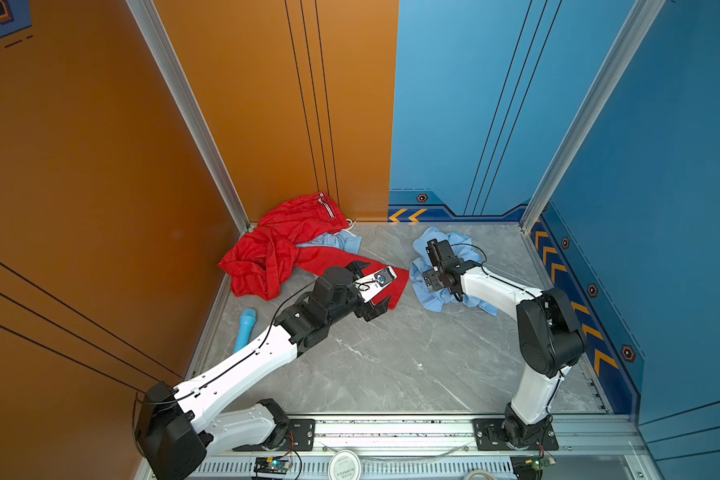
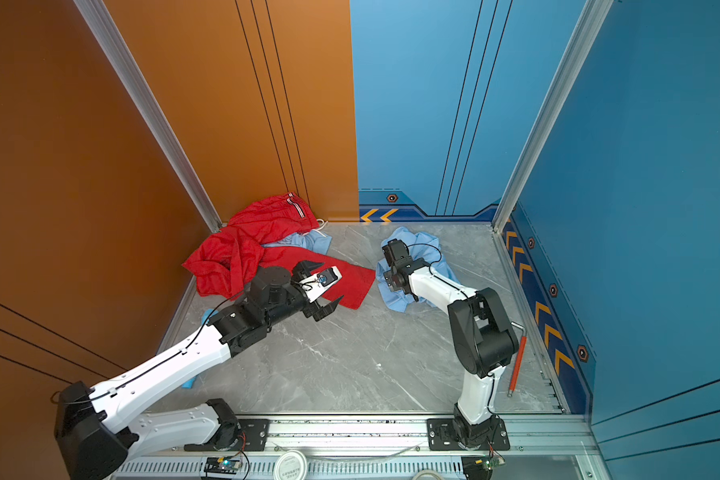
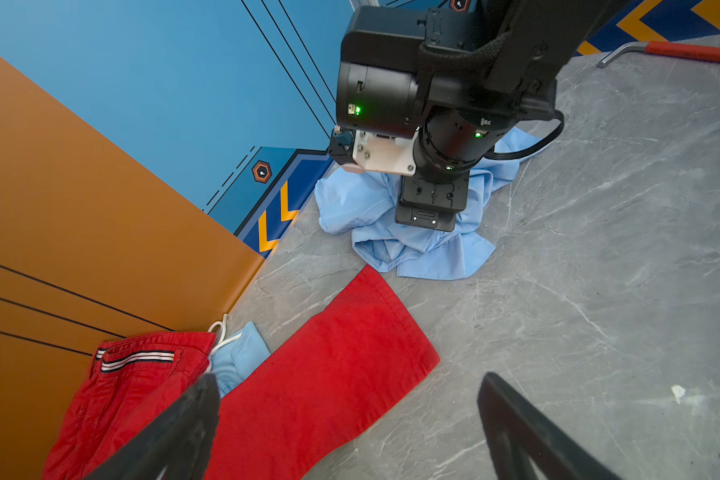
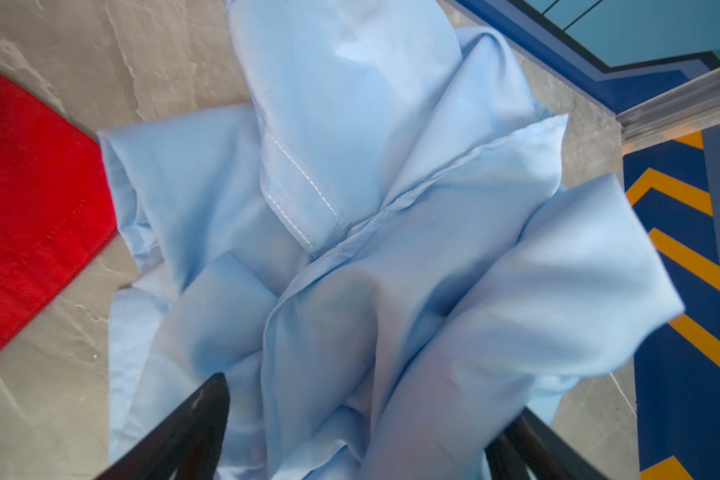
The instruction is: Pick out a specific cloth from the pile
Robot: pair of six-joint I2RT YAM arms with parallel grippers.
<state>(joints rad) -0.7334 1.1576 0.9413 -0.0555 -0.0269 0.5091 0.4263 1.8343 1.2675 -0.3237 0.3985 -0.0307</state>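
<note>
Sprawling in the back-left corner, the pile (image 1: 283,245) of coarse red trousers stretches one leg toward centre, beneath the left gripper (image 3: 348,395), whose fingers are spread. Just right, apart from it, the cloth (image 1: 433,301) lies crumpled, thin and pale blue, under the right gripper (image 4: 362,415), whose fingers are also spread. Open marbled table (image 1: 391,365) stretches in front.

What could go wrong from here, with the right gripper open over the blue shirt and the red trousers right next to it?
1. Folds of the cloth bulge between the spread fingers of the right gripper; lifting away could snag the fabric and drag it.
2. The red trouser leg ends close beside the cloth, and the open left gripper hangs over that leg; a low sweep might catch it and pull both together.
</note>
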